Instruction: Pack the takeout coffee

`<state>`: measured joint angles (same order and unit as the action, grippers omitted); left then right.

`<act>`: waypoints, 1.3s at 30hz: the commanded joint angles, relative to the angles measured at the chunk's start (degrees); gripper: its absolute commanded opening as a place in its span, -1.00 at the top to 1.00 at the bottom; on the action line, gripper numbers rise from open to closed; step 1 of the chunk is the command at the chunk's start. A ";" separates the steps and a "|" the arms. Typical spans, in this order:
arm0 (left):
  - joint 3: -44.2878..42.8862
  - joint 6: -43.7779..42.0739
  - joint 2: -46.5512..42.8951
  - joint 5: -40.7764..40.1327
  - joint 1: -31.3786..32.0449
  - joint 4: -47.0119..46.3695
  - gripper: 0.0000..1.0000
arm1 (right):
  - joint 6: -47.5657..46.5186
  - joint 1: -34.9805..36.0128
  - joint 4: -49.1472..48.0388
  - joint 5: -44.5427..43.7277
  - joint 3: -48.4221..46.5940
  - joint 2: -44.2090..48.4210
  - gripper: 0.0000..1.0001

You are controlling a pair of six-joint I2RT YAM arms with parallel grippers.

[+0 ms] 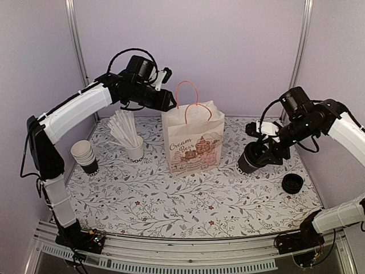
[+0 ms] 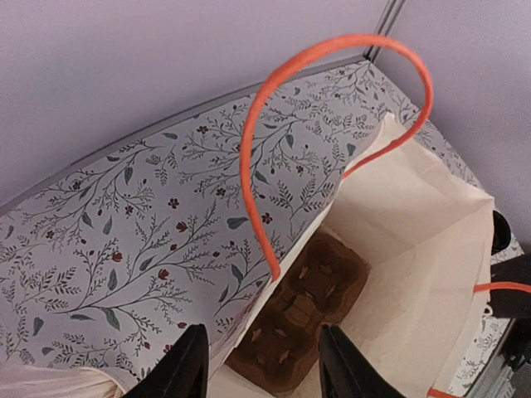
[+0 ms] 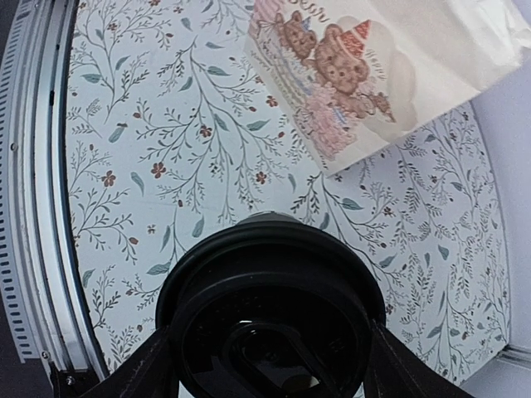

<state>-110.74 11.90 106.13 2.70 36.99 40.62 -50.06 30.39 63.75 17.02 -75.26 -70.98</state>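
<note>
Right gripper [image 3: 274,365]: I see it clamped on the takeout coffee [image 1: 247,161].
Left gripper [image 2: 264,348]: jaws apart, astride the paper bag [image 2: 415,207] rim.

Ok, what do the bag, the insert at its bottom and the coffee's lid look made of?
Bag: cream paper, matte, going by its sharp creases and printed bear artwork. Insert: probably moulded pulp, brown and rough, with pressed cup wells. Lid on the takeout coffee: likely plastic, black with a slight sheen, moulded rim and recess.
</note>
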 commanded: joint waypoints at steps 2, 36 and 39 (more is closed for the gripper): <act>-4.12 -3.60 2.23 2.98 -0.93 2.56 0.10 | -4.08 -8.50 2.05 6.95 -4.66 1.40 -0.14; -7.50 -14.67 5.10 10.95 2.39 7.37 1.00 | -0.47 -10.61 -9.82 15.48 -29.65 -3.34 -0.11; -5.98 -14.67 2.48 11.77 4.25 8.37 1.00 | -1.11 -10.47 -8.30 18.29 -34.24 -4.48 -0.11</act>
<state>-118.32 -1.98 113.40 11.94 38.57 47.99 -51.20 20.08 54.52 30.20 -104.47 -74.06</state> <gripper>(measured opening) 0.010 0.719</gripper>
